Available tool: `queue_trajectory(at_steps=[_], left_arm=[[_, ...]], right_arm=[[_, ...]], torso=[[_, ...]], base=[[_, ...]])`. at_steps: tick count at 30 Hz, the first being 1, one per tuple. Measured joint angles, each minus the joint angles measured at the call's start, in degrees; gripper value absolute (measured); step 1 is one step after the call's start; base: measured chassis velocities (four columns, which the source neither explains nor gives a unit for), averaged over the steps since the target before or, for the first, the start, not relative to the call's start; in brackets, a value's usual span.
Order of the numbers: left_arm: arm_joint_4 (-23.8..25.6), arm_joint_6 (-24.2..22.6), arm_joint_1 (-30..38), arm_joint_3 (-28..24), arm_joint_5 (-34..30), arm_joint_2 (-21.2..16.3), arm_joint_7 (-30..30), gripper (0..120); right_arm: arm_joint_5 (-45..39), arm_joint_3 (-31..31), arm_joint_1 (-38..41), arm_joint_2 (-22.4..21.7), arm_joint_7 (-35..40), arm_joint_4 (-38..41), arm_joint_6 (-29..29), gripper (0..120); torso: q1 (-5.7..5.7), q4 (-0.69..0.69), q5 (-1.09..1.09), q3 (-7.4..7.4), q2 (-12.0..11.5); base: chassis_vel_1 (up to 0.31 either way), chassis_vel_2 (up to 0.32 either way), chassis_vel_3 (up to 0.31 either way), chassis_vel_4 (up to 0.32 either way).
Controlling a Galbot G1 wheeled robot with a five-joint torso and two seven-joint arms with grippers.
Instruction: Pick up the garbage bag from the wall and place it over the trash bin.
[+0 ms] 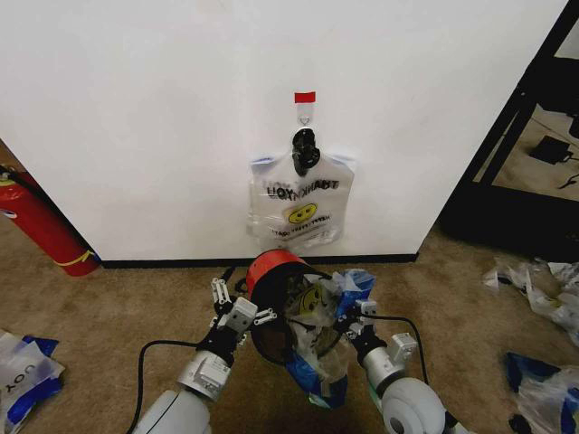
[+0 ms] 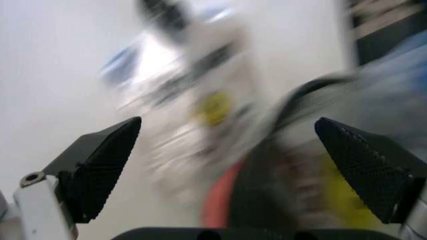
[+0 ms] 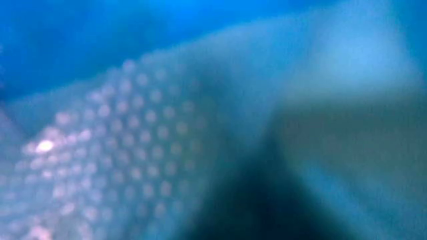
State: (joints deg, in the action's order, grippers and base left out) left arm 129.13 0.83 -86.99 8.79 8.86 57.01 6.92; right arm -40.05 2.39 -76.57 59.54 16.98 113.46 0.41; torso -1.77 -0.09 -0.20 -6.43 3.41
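The trash bin (image 1: 270,330), black mesh with a red base (image 1: 271,267), sits tipped on the carpet just before the wall (image 1: 136,108), its mouth toward me. The garbage bag (image 1: 318,312), see-through with a yellow smiley and blue edges, is draped over the bin's mouth and right side. My left gripper (image 1: 241,306) is open beside the bin's left flank; in the left wrist view its fingers (image 2: 100,160) stand wide apart, with the blurred bin (image 2: 260,195) beyond them. My right gripper (image 1: 360,312) is wrapped in the bag's blue plastic (image 3: 300,100) and shut on it.
A bundle of like smiley bags (image 1: 301,212) hangs by a black clip from the hook under red tape (image 1: 305,97). A red fire extinguisher (image 1: 41,226) leans at the left. Loose bags (image 1: 543,280) lie on the carpet at both sides. A black shelf frame (image 1: 516,117) stands right.
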Motion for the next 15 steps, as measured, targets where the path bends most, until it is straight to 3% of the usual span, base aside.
queue_trajectory(at_steps=[13, 15], left_arm=[[0.4, 1.5, -0.6, 0.1, -0.6, -0.3, -2.3, 100], [-2.4, 12.5, -1.7, 0.3, 5.6, 0.5, -14.0, 100]], right_arm=[[-0.3, 0.0, 0.1, 0.1, 0.4, 0.0, -0.2, 0], [-5.4, 0.6, -0.8, -0.1, 4.0, 2.5, -4.2, 0]], torso=[[0.0, 0.0, -0.01, 0.0, 0.0], [-0.01, 0.0, 0.02, 0.0, 0.0]], base=[[0.0, 0.0, 0.0, 0.0], [0.0, 0.0, 0.0, 0.0]])
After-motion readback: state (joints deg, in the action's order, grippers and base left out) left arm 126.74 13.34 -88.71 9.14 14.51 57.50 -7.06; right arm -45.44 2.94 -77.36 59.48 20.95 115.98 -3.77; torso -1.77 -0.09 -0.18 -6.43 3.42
